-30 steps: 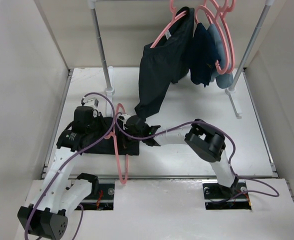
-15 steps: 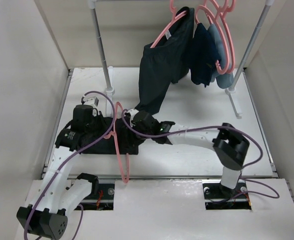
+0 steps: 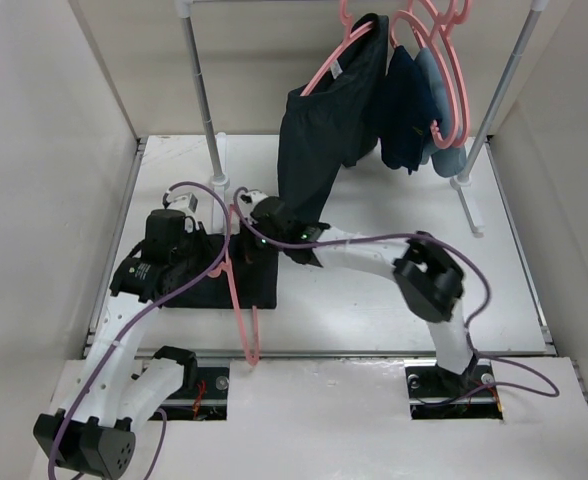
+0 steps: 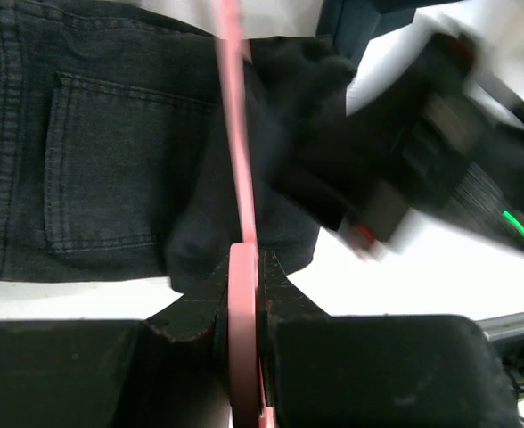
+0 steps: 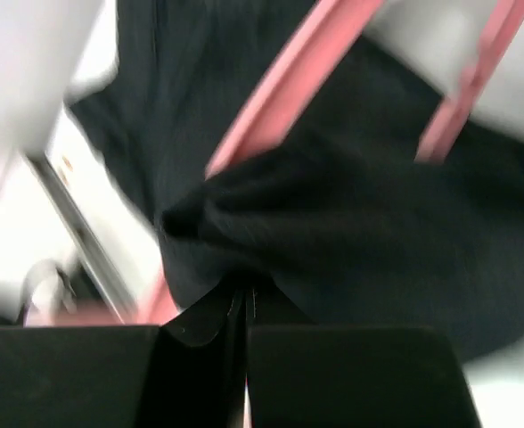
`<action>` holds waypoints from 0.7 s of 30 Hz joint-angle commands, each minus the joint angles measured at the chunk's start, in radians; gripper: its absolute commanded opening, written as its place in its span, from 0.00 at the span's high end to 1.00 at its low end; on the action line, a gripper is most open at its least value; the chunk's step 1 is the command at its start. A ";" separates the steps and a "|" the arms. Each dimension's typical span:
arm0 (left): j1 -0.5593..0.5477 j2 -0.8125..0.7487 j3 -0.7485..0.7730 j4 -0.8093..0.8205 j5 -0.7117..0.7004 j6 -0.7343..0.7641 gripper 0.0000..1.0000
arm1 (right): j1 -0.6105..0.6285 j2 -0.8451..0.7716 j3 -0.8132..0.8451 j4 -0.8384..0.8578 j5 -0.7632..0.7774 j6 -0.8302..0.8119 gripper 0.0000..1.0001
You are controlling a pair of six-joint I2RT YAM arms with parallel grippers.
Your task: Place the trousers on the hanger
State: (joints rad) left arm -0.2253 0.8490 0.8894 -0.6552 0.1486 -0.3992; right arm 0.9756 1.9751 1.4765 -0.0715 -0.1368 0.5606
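Cloth from the trousers point(image 5: 351, 223) is sitting pinched between the fingers of the right gripper point(image 5: 241, 303), which are pressing fully together with only that dark fold between their tips; the fold is bulging just ahead of the tips, and two pink bars of the hanger point(image 5: 275, 89) are crossing the cloth beyond it, though this wrist view is coming out too blurred to tell whether the fold is passing over or under them. The left gripper point(image 4: 242, 267) is clamping tight on the hanger, its jaws closing on the flat pink bar, which is running straight away from the tips across the trousers. Most of the garment is lying flat on the table point(image 3: 494, 260) to the left of and beyond the left gripper, a stitched back pocket point(image 4: 110, 160) showing there, while a darker bunch is heaping up just right of the bar, beside the right gripper. From above, the two grippers are sitting close together, the hanger between them
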 commanded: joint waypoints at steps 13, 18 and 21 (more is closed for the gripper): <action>0.007 0.030 0.083 0.080 0.023 0.063 1.00 | -0.015 0.098 -0.028 0.256 -0.184 0.075 0.86; 0.007 0.030 0.083 0.080 0.014 0.054 1.00 | -0.015 -0.083 -0.087 0.020 -0.146 -0.027 0.51; 0.007 0.021 0.083 0.080 0.005 0.054 1.00 | -0.015 -0.157 -0.142 -0.042 -0.135 -0.036 0.42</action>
State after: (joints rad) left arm -0.2161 0.8940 0.9192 -0.6331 0.1539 -0.3458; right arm 0.9504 1.8763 1.3811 -0.0093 -0.2916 0.5800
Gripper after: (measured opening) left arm 0.051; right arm 0.569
